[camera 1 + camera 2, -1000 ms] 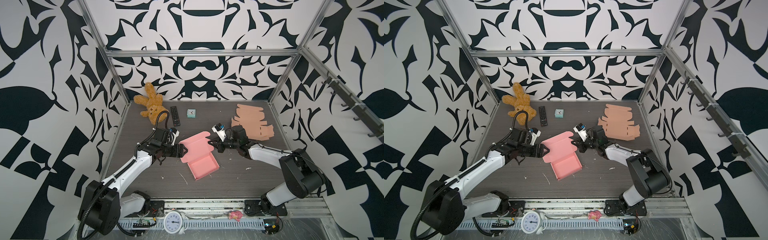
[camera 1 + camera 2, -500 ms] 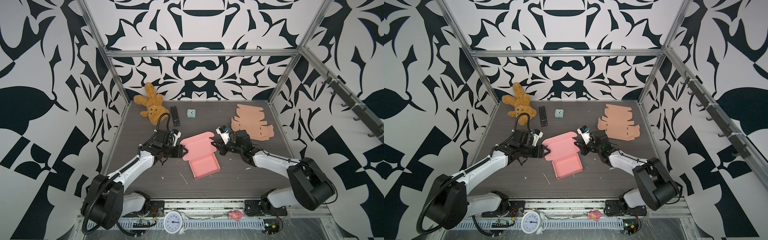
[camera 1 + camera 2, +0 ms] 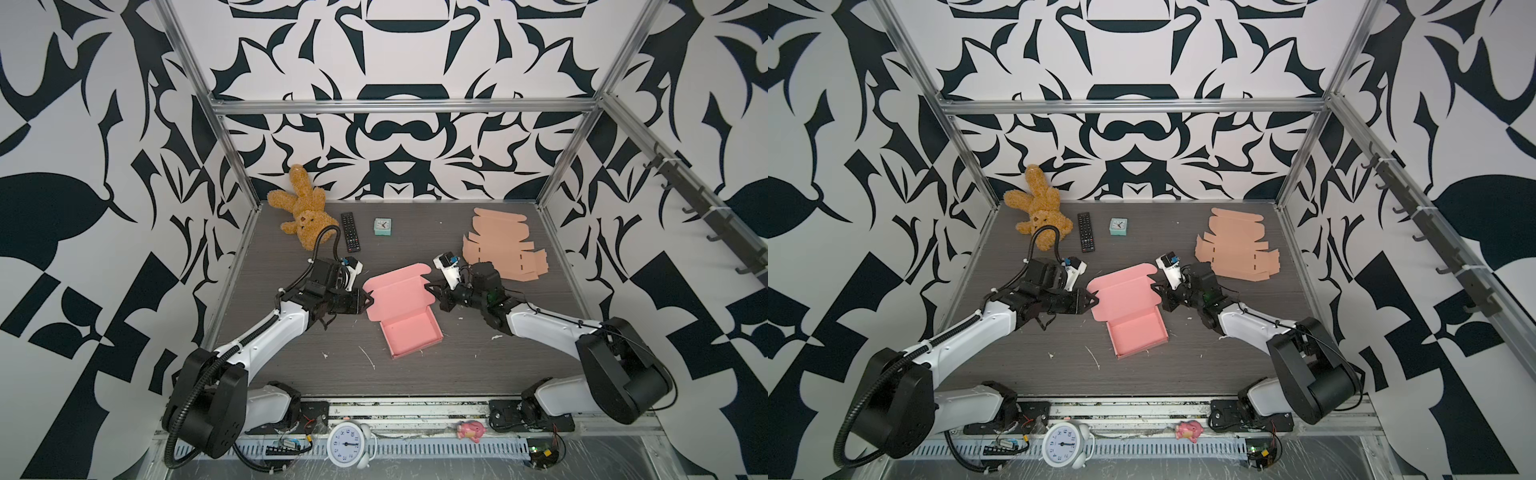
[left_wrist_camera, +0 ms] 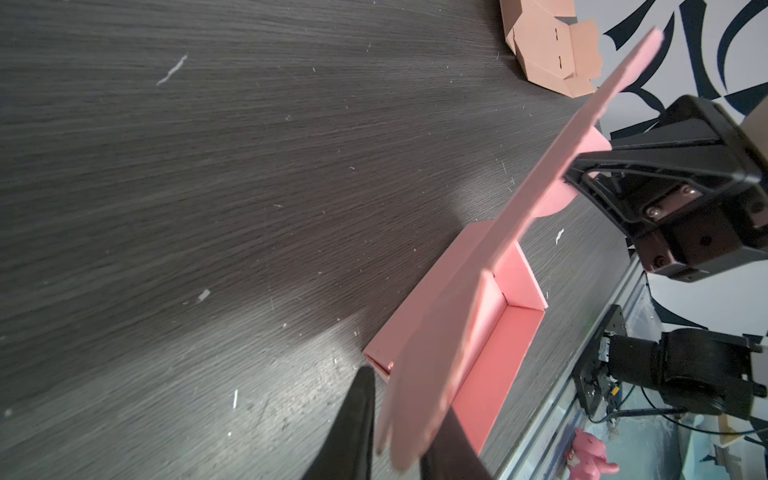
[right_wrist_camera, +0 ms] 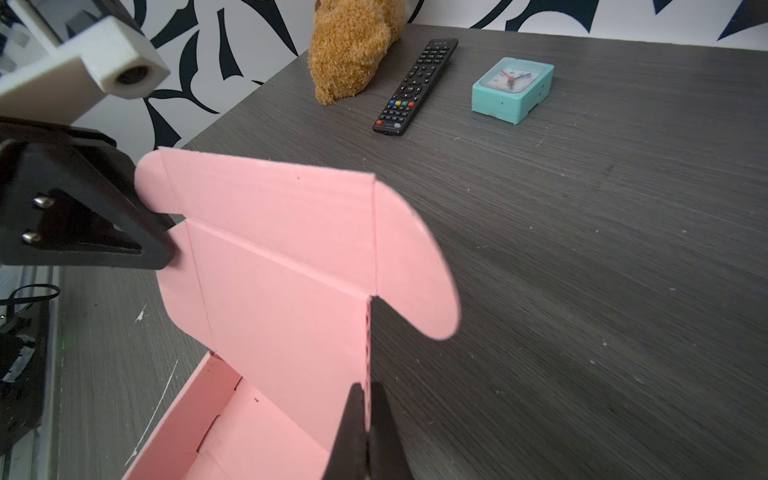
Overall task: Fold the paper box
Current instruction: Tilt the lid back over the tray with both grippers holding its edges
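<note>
Box sat mid-worktop, between both arms, in both top views. Tray part looked done: base flat, walls up, as far as I could see. Lid was not closed yet; it stood raised off the back wall, tilted, its front flap and rounded side ears unfolded. Right jaws were pinched shut on the lid's right edge. Left jaws sat narrow around the left ear; clamped or not, couldn't tell. Left to do, I judged: fold ears in, swing lid down, tuck. Card was pink, thin, with clean creases.

A robotics lab cell: aluminium frame and patterned walls.
</note>
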{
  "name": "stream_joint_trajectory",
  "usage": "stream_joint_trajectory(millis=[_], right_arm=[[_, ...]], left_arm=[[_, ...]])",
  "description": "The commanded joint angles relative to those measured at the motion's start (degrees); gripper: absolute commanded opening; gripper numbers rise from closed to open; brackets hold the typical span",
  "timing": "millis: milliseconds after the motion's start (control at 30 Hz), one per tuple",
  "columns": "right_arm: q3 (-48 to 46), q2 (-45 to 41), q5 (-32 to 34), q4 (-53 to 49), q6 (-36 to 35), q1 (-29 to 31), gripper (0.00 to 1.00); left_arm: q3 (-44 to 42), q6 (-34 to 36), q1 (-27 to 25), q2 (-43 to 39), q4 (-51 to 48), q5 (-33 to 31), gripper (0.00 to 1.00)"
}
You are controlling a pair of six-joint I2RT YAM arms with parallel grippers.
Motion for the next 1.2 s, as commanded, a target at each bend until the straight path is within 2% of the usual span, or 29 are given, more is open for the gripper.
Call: stream_joint_trajectory(millis=[0,433,933,1167], right_arm=[[-0.56,-1.97,1.26,0.99,0.31,0.19,0.00],[-0.40,-3.33,5.90,-0.47,1.53,1.94,0.01],[2.47,-5.48,20.65,-8.79,4.25,9.66,0.06],[5.73,-3.78,23.13,-12.50,5.67,10.17,0.11]], left_arm=[[-0.58,-0.01,0.15,0.39,-0.06,0.44,0.20],[-0.15,-0.13,0.08,-0.13,-0.41,0.45,0.08],[4.48,2.18,-1.02,-1.10,-1.60,-7.33,0.06],[5.92,3.36,-1.04,0.06,0.19,-9.21,0.06]])
